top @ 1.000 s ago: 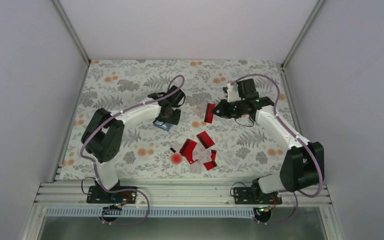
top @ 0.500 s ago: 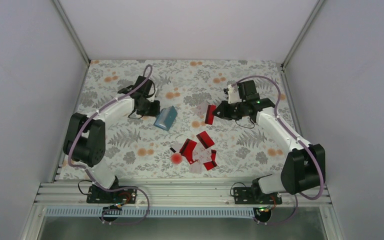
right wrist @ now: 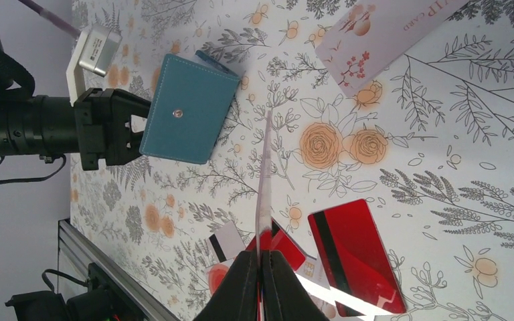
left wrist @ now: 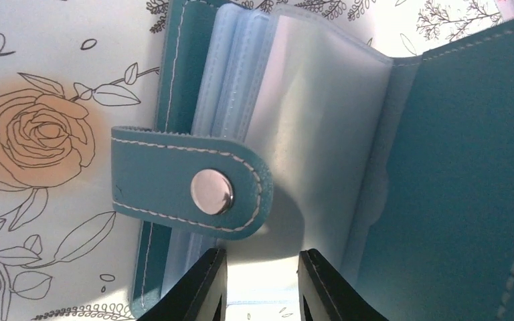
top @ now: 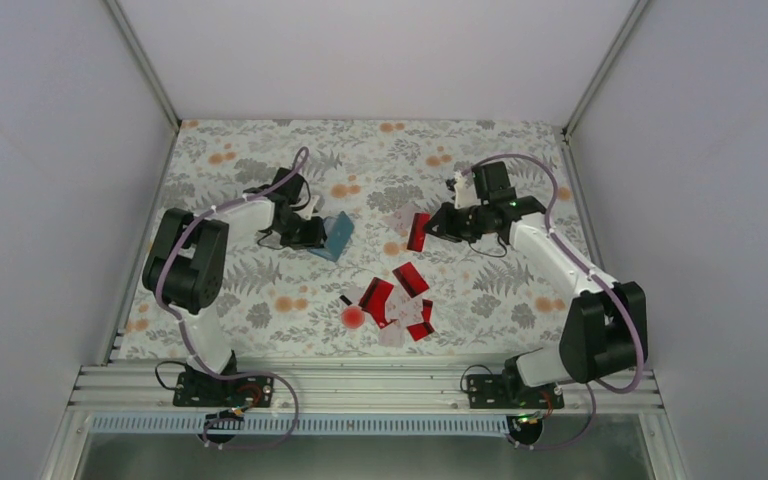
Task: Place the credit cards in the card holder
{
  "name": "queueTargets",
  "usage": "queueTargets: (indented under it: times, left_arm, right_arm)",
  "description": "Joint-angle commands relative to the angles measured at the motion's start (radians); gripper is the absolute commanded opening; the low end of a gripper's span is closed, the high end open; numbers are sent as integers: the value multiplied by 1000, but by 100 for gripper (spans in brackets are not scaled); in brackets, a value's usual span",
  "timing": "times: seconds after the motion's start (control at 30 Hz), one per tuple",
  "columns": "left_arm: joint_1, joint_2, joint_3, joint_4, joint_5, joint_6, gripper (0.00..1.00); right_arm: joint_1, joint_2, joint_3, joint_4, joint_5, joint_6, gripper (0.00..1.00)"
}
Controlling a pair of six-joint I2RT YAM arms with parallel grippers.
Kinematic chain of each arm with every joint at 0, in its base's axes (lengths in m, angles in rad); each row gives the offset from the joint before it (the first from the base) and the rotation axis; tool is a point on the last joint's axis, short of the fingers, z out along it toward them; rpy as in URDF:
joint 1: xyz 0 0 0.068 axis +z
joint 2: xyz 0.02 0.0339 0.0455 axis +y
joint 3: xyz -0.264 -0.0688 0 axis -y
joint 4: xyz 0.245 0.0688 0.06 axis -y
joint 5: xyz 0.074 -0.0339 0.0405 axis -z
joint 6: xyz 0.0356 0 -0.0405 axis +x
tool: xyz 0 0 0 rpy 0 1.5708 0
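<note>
Lower centre of the overhead view: red and pale credit cards (top: 400, 300) lie heaped loose on the floral table (top: 260, 305). Farther back, left of centre, the left gripper (top: 314, 238), jaws narrow, is down over the opened teal card holder (top: 339, 237). Its clear sleeves look empty. Right of centre, the right gripper (top: 432, 226) clamps one red card (top: 419, 231), apart from the holder. A pale card (top: 401, 216) lies just beyond. Seemingly, nothing is filed yet.

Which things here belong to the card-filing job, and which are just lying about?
Job:
- card holder, under left gripper
- red card, pinched in right gripper
- loose red cards
- pale card

Lying about:
- round red blob
</note>
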Motion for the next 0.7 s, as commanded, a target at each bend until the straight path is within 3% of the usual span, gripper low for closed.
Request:
queueTargets:
  times: [0.0, 0.27, 0.67]
  left_arm:
    - [6, 19, 26, 1, 25, 27, 31]
    - [7, -1, 54, -39, -27, 37, 41]
    - [7, 35, 49, -41, 31, 56, 45]
  right_arm:
    - [-1, 34, -17, 40, -21, 28, 4]
    - [15, 93, 10, 65, -28, 39, 4]
    - [54, 184, 35, 102, -47, 37, 4]
